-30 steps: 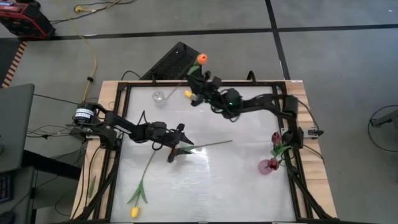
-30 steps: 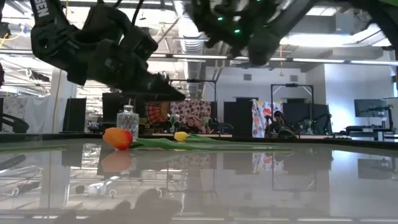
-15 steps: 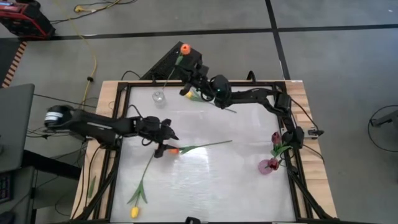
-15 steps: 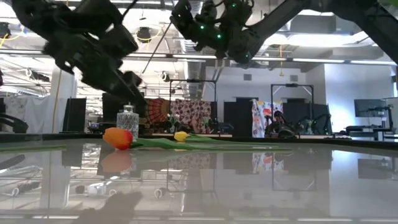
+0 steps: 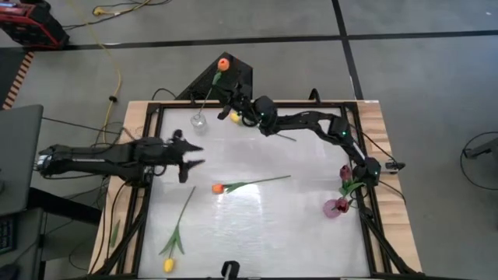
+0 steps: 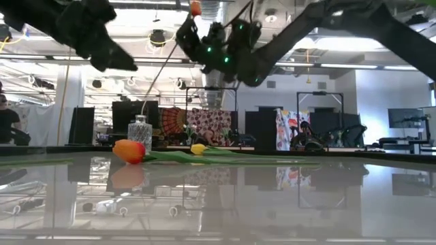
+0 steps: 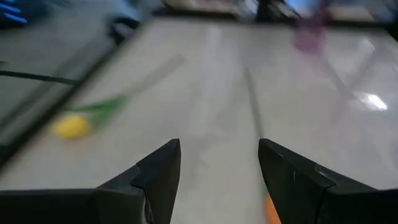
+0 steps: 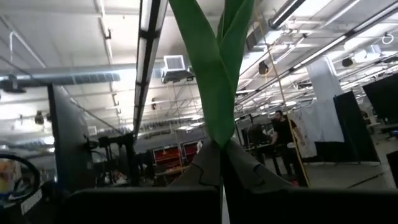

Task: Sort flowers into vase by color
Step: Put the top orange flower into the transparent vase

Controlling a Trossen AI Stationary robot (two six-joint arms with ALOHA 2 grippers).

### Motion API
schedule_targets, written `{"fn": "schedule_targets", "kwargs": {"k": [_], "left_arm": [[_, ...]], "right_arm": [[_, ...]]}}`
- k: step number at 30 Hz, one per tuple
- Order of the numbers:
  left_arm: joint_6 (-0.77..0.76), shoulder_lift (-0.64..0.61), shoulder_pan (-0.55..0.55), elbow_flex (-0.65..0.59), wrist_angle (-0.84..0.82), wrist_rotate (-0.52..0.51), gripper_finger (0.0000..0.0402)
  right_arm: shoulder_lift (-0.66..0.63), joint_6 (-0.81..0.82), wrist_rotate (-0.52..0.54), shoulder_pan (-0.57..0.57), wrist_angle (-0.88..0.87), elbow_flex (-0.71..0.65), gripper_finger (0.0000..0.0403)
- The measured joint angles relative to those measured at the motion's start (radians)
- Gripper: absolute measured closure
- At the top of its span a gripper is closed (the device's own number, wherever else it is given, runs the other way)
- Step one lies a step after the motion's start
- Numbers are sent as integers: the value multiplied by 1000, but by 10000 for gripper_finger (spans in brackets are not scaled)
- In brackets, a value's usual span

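Flowers sorting stands mid-step: my right gripper point(image 5: 231, 95), upper centre of the high view, is clamped on an orange tulip point(image 5: 222, 64) whose stem slants toward the clear vase point(image 5: 199, 121), so next I must seat it there, while my left gripper point(image 5: 190, 152) waits partly open, holding nothing.

My right gripper point(image 6: 212, 42), raised high above the glass vase point(image 6: 139, 132), is closed on the stem of an orange tulip point(image 6: 195, 8), its stem slanting down toward the vase. A second orange tulip point(image 6: 129, 150) lies on the table point(image 6: 272, 204) just in front of the vase; a yellow tulip point(image 6: 198, 148) lies beside it. My left arm point(image 6: 82, 30) hangs over the left part of the table.
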Motion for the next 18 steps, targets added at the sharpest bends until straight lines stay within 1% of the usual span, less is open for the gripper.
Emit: {"fn": "schedule_targets", "kwargs": {"k": [2, 5, 7, 10, 13, 15, 18], "left_arm": [[-22, -70, 0, 0, -10, -82, 196], [-55, -169, 0, 0, -34, -204, 196], [-78, -224, 0, 0, -53, -262, 196], [-97, -298, 0, 0, -93, -300, 196], [-130, -348, 0, 0, -141, -308, 196], [-144, -368, 0, 0, -154, -321, 196], [-171, -384, 0, 0, -175, -324, 196]], "right_arm": [[33, 39, -12, -8, 28, 24, 378], [48, 70, -38, -14, 38, 37, 378], [48, 71, -42, -14, 33, 37, 378], [46, 70, -61, -14, 23, 36, 378], [40, 62, -61, -20, 21, 36, 378], [39, 44, -53, -25, 20, 36, 378], [66, 37, -9, -26, 18, 45, 378]]}}
